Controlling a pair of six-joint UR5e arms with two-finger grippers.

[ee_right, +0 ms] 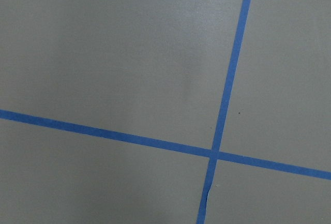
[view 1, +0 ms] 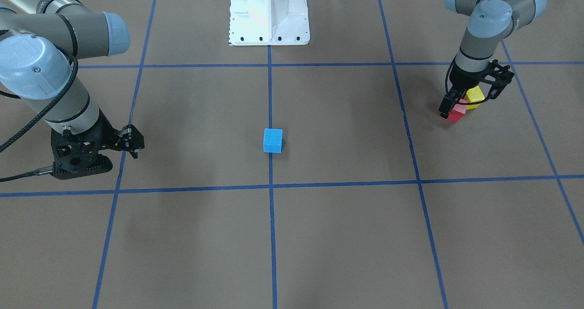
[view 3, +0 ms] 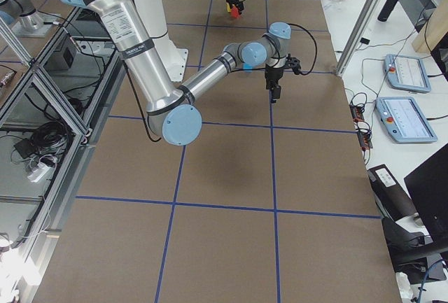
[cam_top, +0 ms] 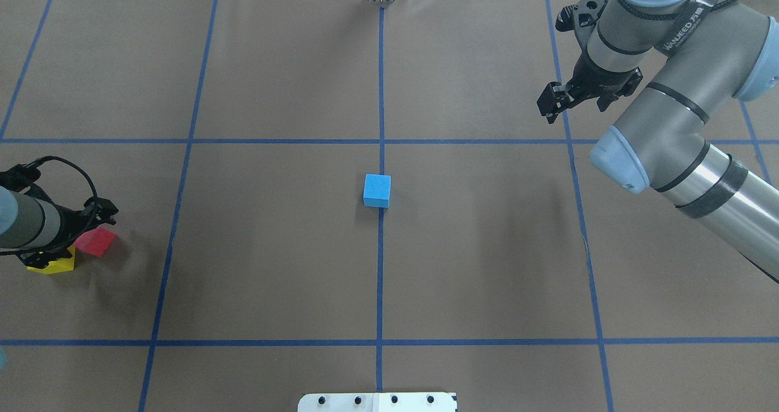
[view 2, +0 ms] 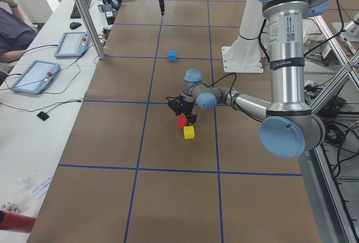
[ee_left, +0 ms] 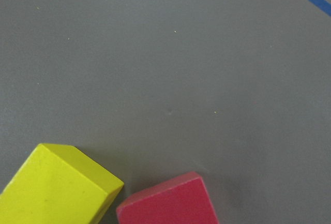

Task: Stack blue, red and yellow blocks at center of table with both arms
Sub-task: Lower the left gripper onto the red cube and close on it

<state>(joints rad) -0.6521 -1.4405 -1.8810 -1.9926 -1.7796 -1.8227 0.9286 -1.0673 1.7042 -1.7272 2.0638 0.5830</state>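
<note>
The left gripper pointed straight down with its jaws open just above the red block. They were not clamped on it. The yellow block sat just beside the red block, partly under the wrist in the overhead view. Both blocks lay far out on the robot's left side of the brown surface. The left forearm ran low and nearly level from the elbow to the bent wrist.

The right gripper also pointed down and carried nothing. It hung above the surface near a crossing of 2 blue tape lines, and its jaws stood wide open. The right arm stretched far forward on the robot's right side, with its elbow raised.

The blue block rested alone at the middle of the surface on the central tape line, well apart from both grippers. The white robot base stood behind it.
</note>
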